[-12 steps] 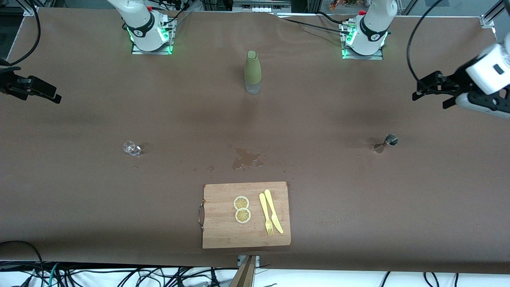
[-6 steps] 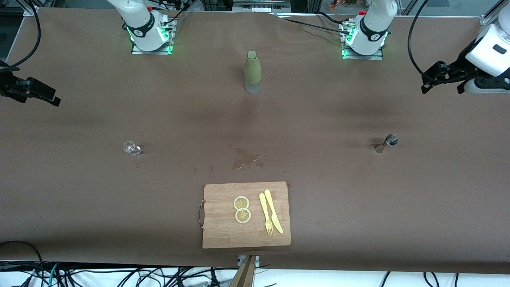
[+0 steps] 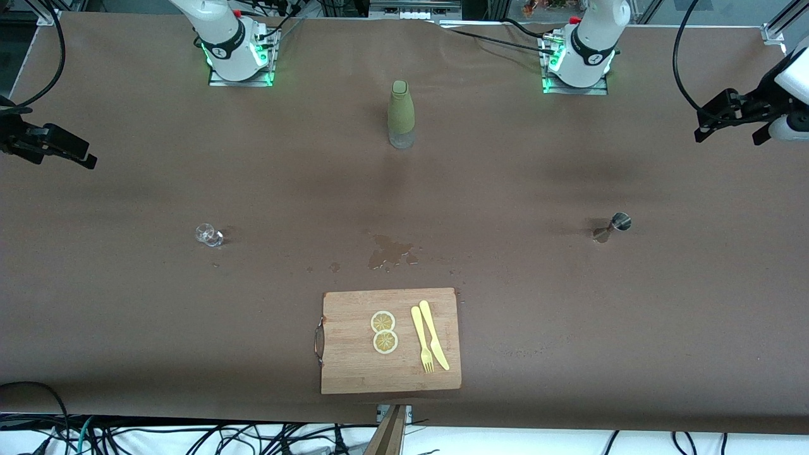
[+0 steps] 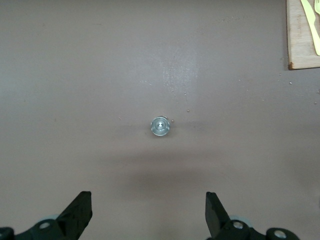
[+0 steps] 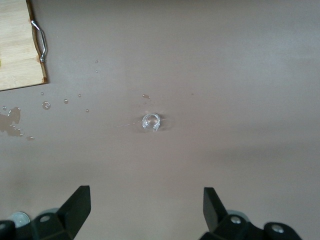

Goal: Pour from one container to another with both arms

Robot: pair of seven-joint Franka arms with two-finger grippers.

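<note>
Both pincers hang wide apart and hold nothing, the left pincer [image 4: 148, 212] above the jigger [image 4: 160, 126], the right pincer [image 5: 145, 210] above the glass [image 5: 151, 121]; any descent should stay centred.

The surface [image 3: 505, 189] is lit evenly and softly from overhead. Broad, faint shadows are cast across it, and a short dark one lies beside the jigger [image 3: 612, 227]. A pale sheen is seen on the surface in the left wrist view. All three views are sharp.
</note>
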